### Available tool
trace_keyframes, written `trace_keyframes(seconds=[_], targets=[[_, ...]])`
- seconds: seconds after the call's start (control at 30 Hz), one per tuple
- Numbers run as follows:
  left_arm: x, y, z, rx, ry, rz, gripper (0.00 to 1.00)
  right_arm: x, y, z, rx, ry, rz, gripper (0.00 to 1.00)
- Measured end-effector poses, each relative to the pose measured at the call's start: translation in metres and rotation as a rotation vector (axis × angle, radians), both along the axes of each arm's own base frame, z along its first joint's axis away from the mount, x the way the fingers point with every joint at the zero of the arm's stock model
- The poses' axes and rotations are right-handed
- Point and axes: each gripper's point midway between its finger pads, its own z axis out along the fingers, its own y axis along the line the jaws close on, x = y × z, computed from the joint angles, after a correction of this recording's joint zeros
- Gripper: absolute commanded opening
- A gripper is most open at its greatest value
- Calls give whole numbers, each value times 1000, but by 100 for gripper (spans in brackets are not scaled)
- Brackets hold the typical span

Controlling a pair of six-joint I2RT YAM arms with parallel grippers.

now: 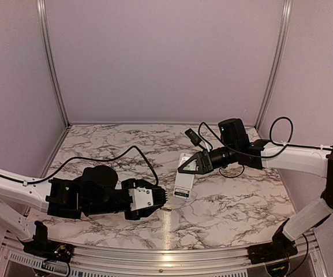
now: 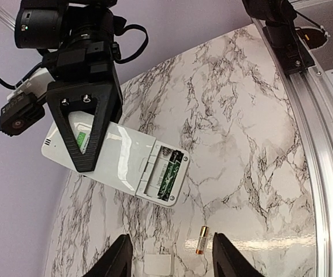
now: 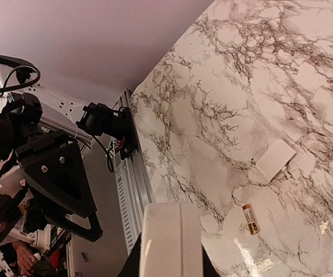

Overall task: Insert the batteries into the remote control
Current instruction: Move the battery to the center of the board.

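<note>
Marble table (image 1: 97, 144) and lilac walls fill the top view. My right claw (image 1: 190, 165) is clenched on the far end of the remote (image 1: 183, 184), which hangs over mid-table; it is lifted, not resting. My left claw (image 1: 159, 202) hangs just left of the remote's near end, jaws apart and empty. One battery (image 1: 167, 206) lies loose just past that near end. If I come down on it off-centre, a finger may flick it, and a round cell on slick stone would likely roll away.

From my left wrist, the remote (image 2: 120, 161) is white and glossy, back up, with its bay open at the end nearest me. I see green board and dark shapes inside, but cannot tell whether a cell already sits there. The battery (image 2: 201, 240) is a short golden stick with an orange band, near the remote's open end and just beside one of my fingers (image 2: 227, 259). The cover (image 2: 157, 264), a small white flat piece, lies a little further from the remote. I could pinch it by mistake, or seat the cell the wrong way round, since its poles are too small to read.

From my right wrist, the remote's end fills my grip, with battery and cover on the marble beyond it. Pushing a cell in hard might pivot the remote out of that hold.
</note>
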Motion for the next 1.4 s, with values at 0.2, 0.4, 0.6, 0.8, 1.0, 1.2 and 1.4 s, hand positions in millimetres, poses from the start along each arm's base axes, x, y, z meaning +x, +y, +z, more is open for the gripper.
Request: trace_keyframes(seconds=[0.2,0.4,0.6,0.8,1.0,1.2,1.4], targets=[[2,-18,-42,186,53,-18,43,4,-3,-3,-13,3,-17,0],[10,-8,-93,347,193,-38,37,23,-21,-10,-23,19,-86,0],[30,-16,-121,452,307,-35,32,40,-61,-41,-63,94,-209,0],[36,-13,-147,522,382,-39,33,42,-86,-50,-60,123,-278,0],[53,-21,-156,542,386,-29,33,43,-96,-48,-39,114,-302,0],[71,-33,-160,530,401,-25,33,38,-98,-53,-28,127,-301,0],[79,-36,-176,551,442,-40,27,39,-97,-49,-13,119,-298,0]])
